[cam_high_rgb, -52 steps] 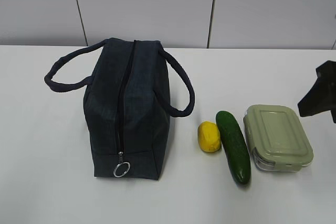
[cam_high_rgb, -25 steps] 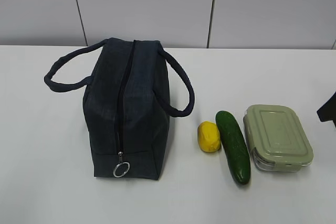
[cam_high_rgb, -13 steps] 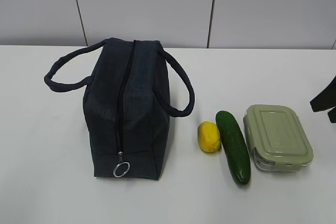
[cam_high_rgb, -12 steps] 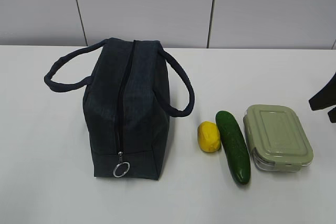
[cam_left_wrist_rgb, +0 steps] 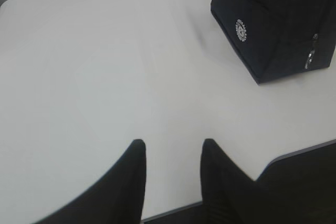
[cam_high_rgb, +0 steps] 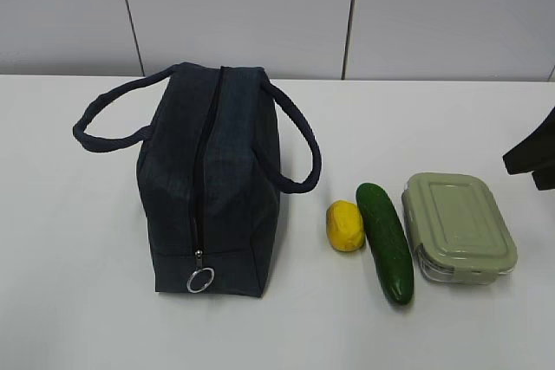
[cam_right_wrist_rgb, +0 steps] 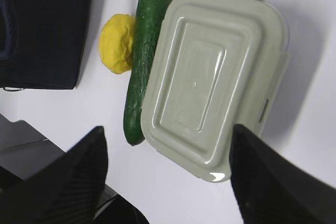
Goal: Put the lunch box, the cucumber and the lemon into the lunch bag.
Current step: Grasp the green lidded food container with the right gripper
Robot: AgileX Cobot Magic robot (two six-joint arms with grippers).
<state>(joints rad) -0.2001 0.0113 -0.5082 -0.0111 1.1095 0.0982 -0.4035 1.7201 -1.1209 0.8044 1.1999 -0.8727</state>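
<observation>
The navy lunch bag (cam_high_rgb: 211,178) stands on the white table, its top zipper shut and the ring pull (cam_high_rgb: 200,280) at the near end. To its right lie the yellow lemon (cam_high_rgb: 345,225), the dark green cucumber (cam_high_rgb: 387,241) and the sage-lidded lunch box (cam_high_rgb: 458,225) in a row. My right gripper (cam_right_wrist_rgb: 167,132) hovers above the lunch box (cam_right_wrist_rgb: 215,80), open wide and holding nothing; the cucumber (cam_right_wrist_rgb: 142,61) and lemon (cam_right_wrist_rgb: 118,43) lie beside it. My left gripper (cam_left_wrist_rgb: 171,145) is open over bare table, left of the bag (cam_left_wrist_rgb: 278,22).
The table's front edge (cam_left_wrist_rgb: 294,153) runs close below the left gripper. A grey panelled wall (cam_high_rgb: 347,15) backs the table. The bag's two loop handles (cam_high_rgb: 299,140) hang out to either side. The right arm (cam_high_rgb: 533,155) shows at the right edge of the exterior view.
The right gripper has opened wider. The right arm has crept a little higher in the exterior view at the right edge. Bag, lemon, cucumber and lunch box have not moved.
</observation>
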